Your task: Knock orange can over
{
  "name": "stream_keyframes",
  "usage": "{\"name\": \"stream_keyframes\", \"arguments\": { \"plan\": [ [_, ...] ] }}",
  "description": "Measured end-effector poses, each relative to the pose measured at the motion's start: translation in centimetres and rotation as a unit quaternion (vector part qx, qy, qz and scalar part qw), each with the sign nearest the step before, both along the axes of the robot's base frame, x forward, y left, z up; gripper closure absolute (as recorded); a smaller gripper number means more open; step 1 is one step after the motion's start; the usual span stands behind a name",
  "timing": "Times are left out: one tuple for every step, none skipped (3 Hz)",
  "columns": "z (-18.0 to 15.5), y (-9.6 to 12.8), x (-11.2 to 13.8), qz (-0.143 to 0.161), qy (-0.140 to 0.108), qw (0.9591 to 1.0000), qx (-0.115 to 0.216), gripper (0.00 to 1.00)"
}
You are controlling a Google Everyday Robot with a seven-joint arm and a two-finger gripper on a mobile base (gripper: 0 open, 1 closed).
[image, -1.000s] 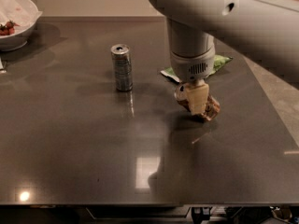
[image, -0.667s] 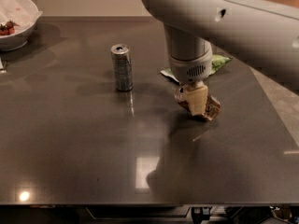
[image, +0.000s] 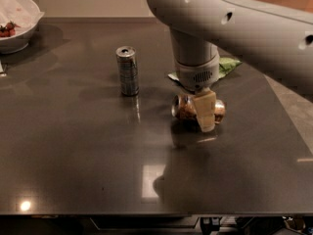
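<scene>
The orange can (image: 185, 107) lies on its side on the dark table (image: 73, 155), right of centre, its silver end facing left. My gripper (image: 205, 120) hangs straight down from the big white arm and sits right at the can, crossing the front of its middle. The can's right end (image: 220, 110) shows past the gripper. The middle of the can is hidden by the gripper.
A slim silver-blue can (image: 127, 71) stands upright about a can's length to the left of the orange can. A green packet (image: 226, 65) lies behind the arm. A white bowl (image: 17, 23) with food sits at the far left corner. The table's right edge (image: 288, 126) is close.
The orange can was tilted at the gripper; now it lies flat on its side on the table. The arm has shifted slightly to the left.
</scene>
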State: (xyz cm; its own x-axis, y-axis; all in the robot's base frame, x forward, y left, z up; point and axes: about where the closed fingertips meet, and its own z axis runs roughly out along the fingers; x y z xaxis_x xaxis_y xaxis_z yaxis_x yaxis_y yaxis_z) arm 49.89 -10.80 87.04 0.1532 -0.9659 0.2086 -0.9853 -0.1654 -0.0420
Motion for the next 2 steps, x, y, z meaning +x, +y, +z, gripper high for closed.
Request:
{"name": "stream_keyframes", "arguments": {
  "plan": [
    [-0.23,0.12,-0.01,-0.006,0.011,0.9997,0.022,0.00],
    [-0.60,0.19,-0.19,-0.013,0.025,0.9986,0.045,0.00]
  ]
}}
